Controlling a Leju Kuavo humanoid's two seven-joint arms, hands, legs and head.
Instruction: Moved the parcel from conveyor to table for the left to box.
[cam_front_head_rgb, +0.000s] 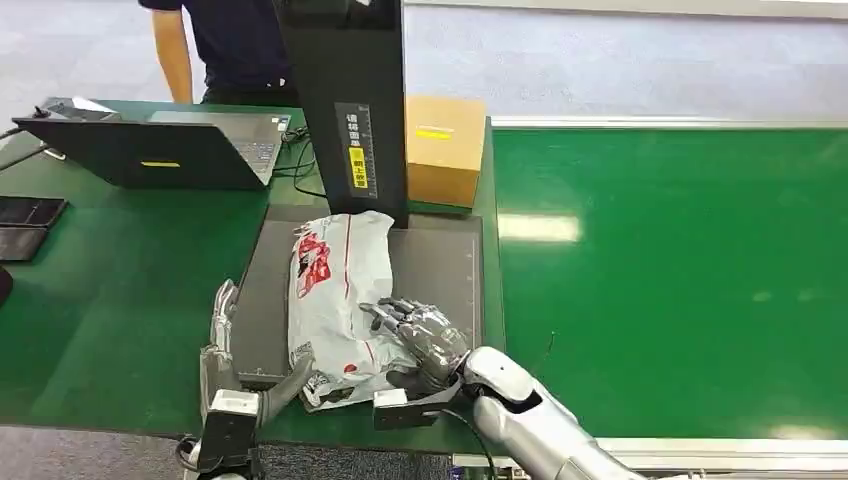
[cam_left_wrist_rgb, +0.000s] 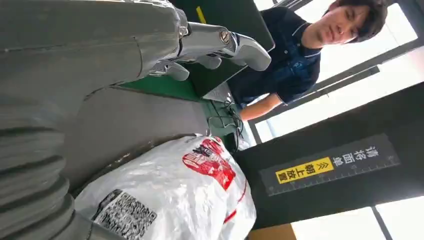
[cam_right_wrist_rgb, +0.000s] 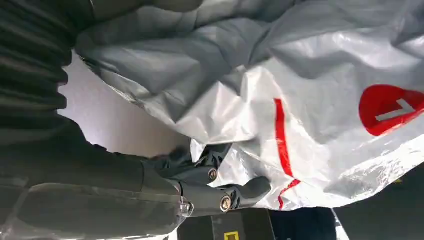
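Parcel (cam_front_head_rgb: 335, 300) gripped by right hand (cam_front_head_rgb: 420, 335) on mat (cam_front_head_rgb: 440, 270).

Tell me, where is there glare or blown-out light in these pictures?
Head view: ceiling lights reflect as pale patches on the green conveyor. Left wrist view: the windows behind the person are washed out white, and the parcel shines. Right wrist view: the parcel's plastic glints in its creases, while the right hand sits in shadow.
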